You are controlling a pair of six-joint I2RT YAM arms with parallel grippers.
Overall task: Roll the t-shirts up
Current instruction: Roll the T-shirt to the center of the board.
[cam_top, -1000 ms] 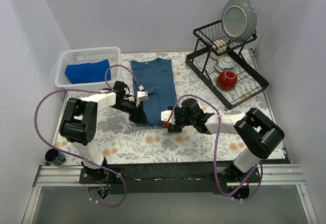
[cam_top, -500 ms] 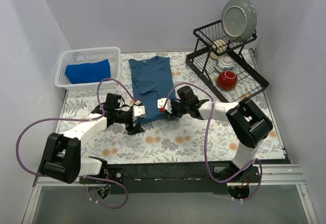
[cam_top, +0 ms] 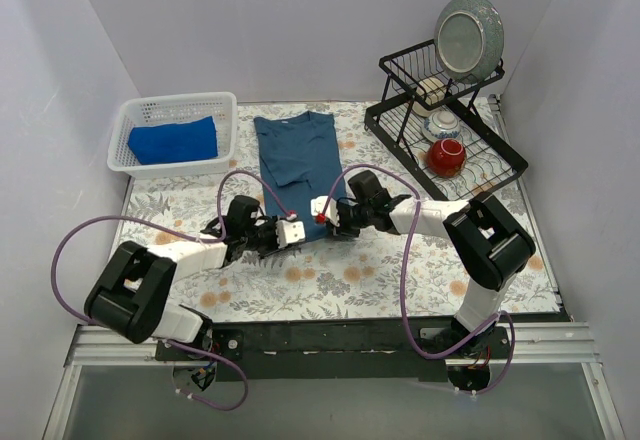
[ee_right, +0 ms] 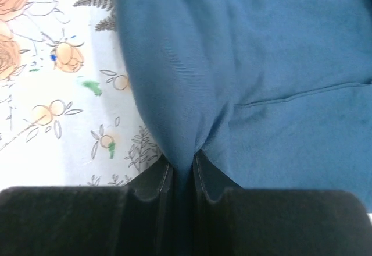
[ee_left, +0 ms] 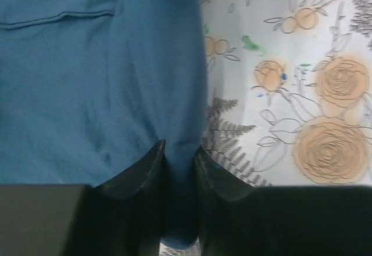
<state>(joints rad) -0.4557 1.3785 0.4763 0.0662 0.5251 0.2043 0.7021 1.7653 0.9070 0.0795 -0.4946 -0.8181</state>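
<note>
Left fingers (ee_left: 135,174) and right fingers (ee_right: 150,181) pinch the teal t-shirt (cam_top: 296,150)

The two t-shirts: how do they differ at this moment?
The teal shirt is darker; the royal shirt brighter. The teal shirt lies spread on the table; the royal shirt sits bundled in the basket. The left gripper and right gripper pinch the teal shirt's near hem; nothing touches the royal shirt. Both are plain blue cloth.
</note>
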